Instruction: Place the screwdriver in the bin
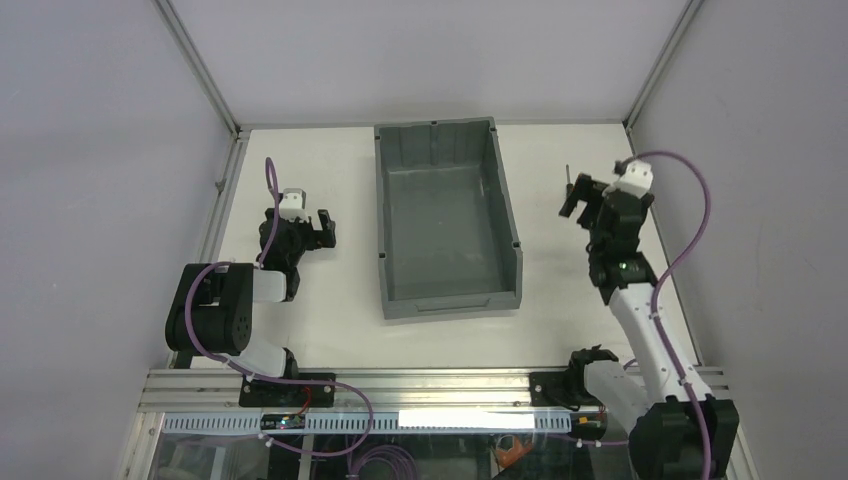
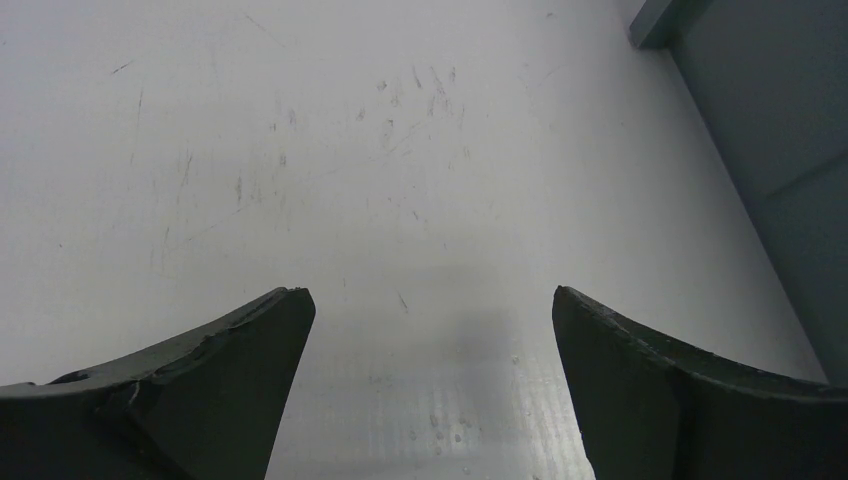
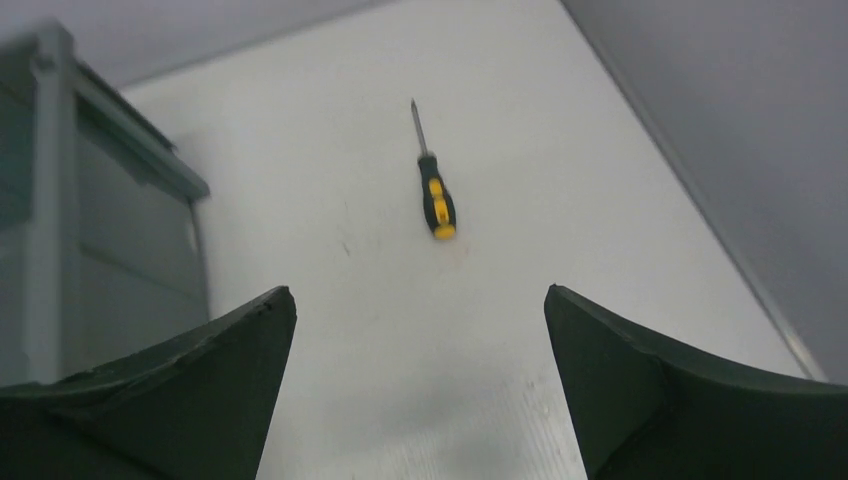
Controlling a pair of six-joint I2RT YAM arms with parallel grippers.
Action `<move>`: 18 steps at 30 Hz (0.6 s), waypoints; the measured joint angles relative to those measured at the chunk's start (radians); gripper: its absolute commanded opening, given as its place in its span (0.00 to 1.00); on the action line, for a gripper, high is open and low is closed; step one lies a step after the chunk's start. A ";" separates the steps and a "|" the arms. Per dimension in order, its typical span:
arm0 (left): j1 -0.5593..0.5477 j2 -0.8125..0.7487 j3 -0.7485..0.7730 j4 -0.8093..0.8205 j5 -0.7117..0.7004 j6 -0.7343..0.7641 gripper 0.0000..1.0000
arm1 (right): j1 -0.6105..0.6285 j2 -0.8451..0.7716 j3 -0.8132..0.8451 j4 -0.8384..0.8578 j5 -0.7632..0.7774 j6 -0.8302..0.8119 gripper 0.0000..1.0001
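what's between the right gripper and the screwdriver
Only bare white table. In the right wrist view the screwdriver lies ahead of the open right gripper, with nothing in the stretch between them.

Light was even, diffuse, from overhead. White tabletop (image 1: 330,300) read bright; shadows were faint and soft. In right wrist view the bin (image 3: 100,250) was blurred at left edge; screwdriver (image 3: 437,200) looked sharp.
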 measured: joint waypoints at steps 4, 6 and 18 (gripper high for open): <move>0.000 0.000 0.000 0.000 0.000 0.000 1.00 | 0.000 0.166 0.402 -0.270 0.031 0.027 0.99; 0.000 0.000 0.000 0.000 0.000 0.000 1.00 | -0.001 0.277 0.591 -0.406 0.034 0.039 0.99; 0.000 0.000 0.000 0.000 0.000 0.000 1.00 | -0.059 0.898 1.173 -0.948 -0.068 -0.026 0.99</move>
